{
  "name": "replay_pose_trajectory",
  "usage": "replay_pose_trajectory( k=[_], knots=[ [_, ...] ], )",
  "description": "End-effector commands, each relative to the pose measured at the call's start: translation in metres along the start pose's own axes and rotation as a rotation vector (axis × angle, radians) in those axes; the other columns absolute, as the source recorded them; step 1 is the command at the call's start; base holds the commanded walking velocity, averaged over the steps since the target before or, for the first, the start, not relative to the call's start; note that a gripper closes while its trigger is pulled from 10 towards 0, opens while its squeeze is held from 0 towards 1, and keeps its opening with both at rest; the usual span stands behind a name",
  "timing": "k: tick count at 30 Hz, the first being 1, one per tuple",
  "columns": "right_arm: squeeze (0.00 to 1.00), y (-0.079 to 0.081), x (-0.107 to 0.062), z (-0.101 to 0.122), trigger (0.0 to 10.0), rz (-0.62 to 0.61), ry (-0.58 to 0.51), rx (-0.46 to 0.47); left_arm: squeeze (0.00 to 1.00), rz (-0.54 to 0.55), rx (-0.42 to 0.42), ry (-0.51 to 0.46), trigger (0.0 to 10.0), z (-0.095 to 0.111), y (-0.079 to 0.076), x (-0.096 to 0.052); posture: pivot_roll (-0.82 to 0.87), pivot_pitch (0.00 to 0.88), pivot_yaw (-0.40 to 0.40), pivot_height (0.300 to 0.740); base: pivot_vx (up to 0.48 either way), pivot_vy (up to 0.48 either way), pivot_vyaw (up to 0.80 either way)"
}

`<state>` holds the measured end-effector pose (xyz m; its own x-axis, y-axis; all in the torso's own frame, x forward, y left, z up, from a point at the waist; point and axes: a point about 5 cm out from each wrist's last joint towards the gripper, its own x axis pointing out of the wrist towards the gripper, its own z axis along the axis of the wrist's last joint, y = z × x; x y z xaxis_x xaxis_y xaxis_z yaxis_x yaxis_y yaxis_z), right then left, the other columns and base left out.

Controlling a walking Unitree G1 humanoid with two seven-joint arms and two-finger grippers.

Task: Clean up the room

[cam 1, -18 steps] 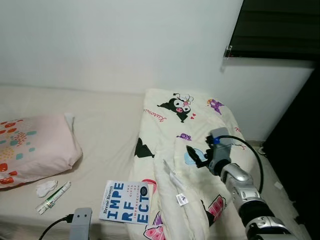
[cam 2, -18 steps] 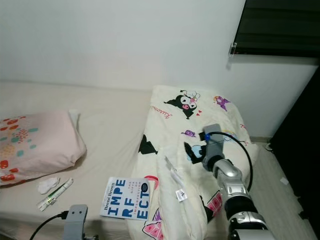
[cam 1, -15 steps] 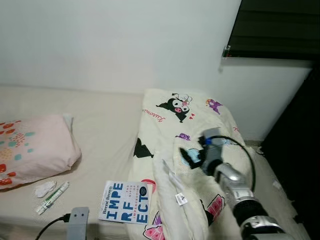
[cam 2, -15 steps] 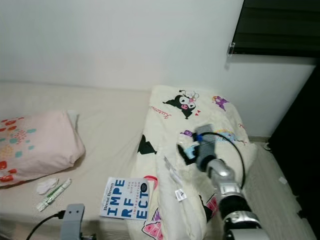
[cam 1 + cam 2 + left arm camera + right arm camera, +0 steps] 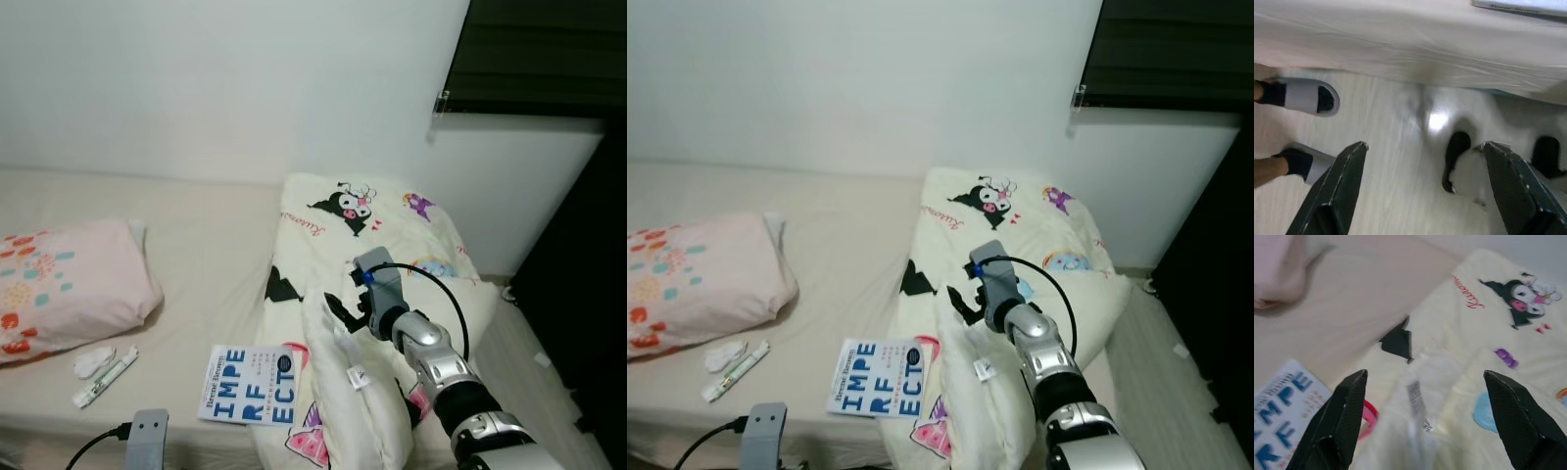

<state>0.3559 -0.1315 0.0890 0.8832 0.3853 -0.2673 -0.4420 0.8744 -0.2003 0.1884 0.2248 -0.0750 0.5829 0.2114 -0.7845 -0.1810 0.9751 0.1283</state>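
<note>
The right hand (image 5: 341,311) is out over the bed (image 5: 211,264), hovering above the cream cartoon-print quilt (image 5: 392,255), its two black fingers (image 5: 1344,416) spread wide apart with nothing between them. Directly beneath that hand sits a bunched fold of the quilt carrying a small white care label (image 5: 359,375), and through the wrist camera the label (image 5: 1417,401) lies right between the open fingers. Beyond the hand, toward the wall, the black-and-white cartoon character print (image 5: 345,208) faces up.

Off to the hand's left, the white paperback book with big blue letters (image 5: 248,384) lies flat, its edge resting just on top of the quilt. Farther left again, well apart from the hand, a white and green tube (image 5: 106,376) and a crumpled white tissue (image 5: 91,361) rest side by side, near the pink pillow with red and teal spots (image 5: 69,284).

The left hand (image 5: 1425,196) hangs low beside the bed, fingers (image 5: 1342,188) wide open and empty, pointing at the pale wooden floor (image 5: 1386,161). Down there a person's feet in grey slides (image 5: 1305,97) stand near the bed's edge.
</note>
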Motion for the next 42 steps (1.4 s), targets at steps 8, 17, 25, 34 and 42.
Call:
replay_pose_trajectory(
  k=[8, 17, 25, 34, 42],
  knots=[
    [0.0, -0.003, 0.004, 0.0, 10.0, -0.039, 0.059, -0.054, 0.0, 0.001, 0.029, 0.017, 10.0, -0.012, 0.008, -0.003, 0.02, 0.065, -0.036, 0.595, 0.0, 0.0, 0.0],
    [0.0, -0.004, 0.01, 0.015, 10.0, -0.03, -0.001, -0.011, 0.0, -0.004, 0.056, 0.023, 10.0, -0.02, 0.013, -0.005, 0.04, 0.113, -0.03, 0.57, 0.0, 0.0, 0.0],
    [0.0, -0.002, 0.017, 0.04, 10.0, 0.036, -0.09, 0.032, 0.0, -0.001, 0.09, 0.009, 10.0, -0.023, 0.022, -0.007, 0.07, 0.153, -0.035, 0.545, 0.0, 0.0, 0.0],
    [0.0, 0.02, 0.027, 0.056, 10.0, 0.155, -0.111, 0.012, 0.0, -0.006, 0.112, 0.012, 10.0, -0.028, 0.024, -0.009, 0.08, 0.171, -0.038, 0.51, 0.0, 0.0, 0.0],
    [0.0, 0.028, 0.032, 0.042, 10.0, 0.123, 0.079, -0.187, 0.0, -0.014, 0.116, 0.017, 10.0, -0.034, 0.023, -0.01, 0.08, 0.188, -0.044, 0.51, 0.0, 0.0, 0.0]
  ],
)
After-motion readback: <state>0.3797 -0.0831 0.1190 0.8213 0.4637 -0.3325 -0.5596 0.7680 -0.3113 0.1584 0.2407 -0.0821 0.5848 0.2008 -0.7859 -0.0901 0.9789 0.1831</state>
